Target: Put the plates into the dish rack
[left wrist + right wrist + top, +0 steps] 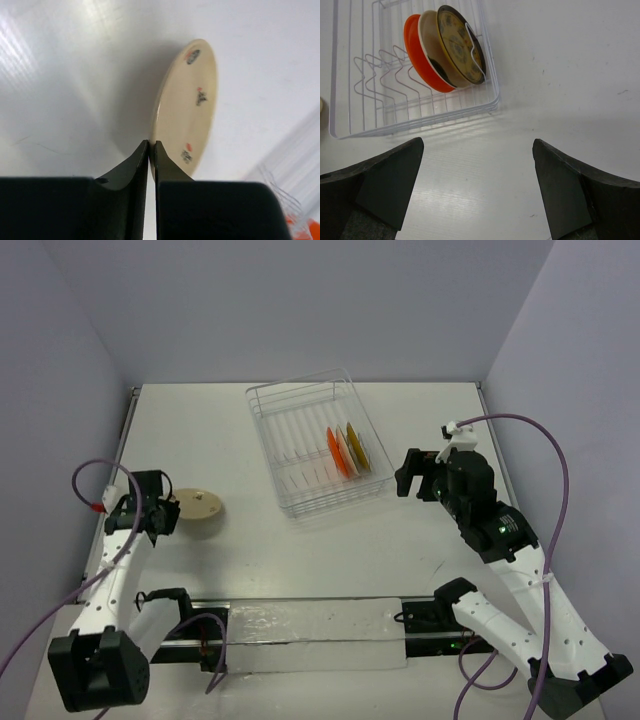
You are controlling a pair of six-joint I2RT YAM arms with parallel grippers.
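Observation:
A cream plate (200, 508) with small dark and red markings (192, 100) is held up over the left of the table. My left gripper (165, 516) (152, 146) is shut on its near rim, jaws almost touching. The white wire dish rack (262, 430) (420, 122) stands at the back centre. Three plates stand on edge in its right end: orange-red (337, 454) (418, 52), cream (346, 448) (431, 42) and mustard-yellow with a dark rim (358, 447) (457, 42). My right gripper (415, 476) (478, 146) hangs wide open and empty over bare table, right of the rack.
Grey walls close in the table on the left, back and right. A clear plastic strip (310, 635) lies along the near edge between the arm bases. A corner of the rack (280, 195) shows at the lower right of the left wrist view.

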